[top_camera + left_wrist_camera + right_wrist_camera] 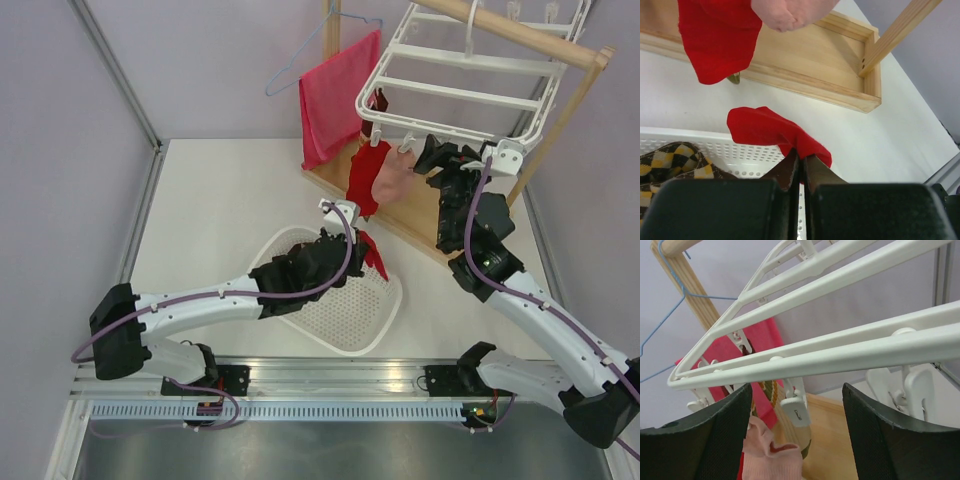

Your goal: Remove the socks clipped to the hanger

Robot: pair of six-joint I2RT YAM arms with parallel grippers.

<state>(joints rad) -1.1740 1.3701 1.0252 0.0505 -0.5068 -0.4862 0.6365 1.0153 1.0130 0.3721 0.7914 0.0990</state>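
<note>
Left fingers [794, 169] of mine are clenched on a loose red sock [771, 131], pinching one end while the rest of it droops over the far rim of the white perforated basket [742, 150] on the tabletop [220, 200]. Inside that basket, just beside my grip, lies a brown-and-yellow argyle sock [671, 161]. My right fingers [715, 440] are spread wide and grasp nothing; they reach up beneath the near edge of the white plastic hanger [840, 342], with one dangling white clip [796, 411] between them and touching neither. Just below that clip and toward my left finger hangs the pale pink sock [772, 460], and a strip of striped brown-olive fabric shows behind the clip, too hidden for me to tell more. From the top camera, the hanger [450, 75] hangs tilted from the round bar of the wooden stand [560, 110], and the pink sock [393, 180] is clipped along its near edge, touching a hanging red sock [365, 182] on its left. A red-pink towel [335, 95] on a thin blue wire hanger [290, 70] hangs at the stand's left end, beyond the socks.
</note>
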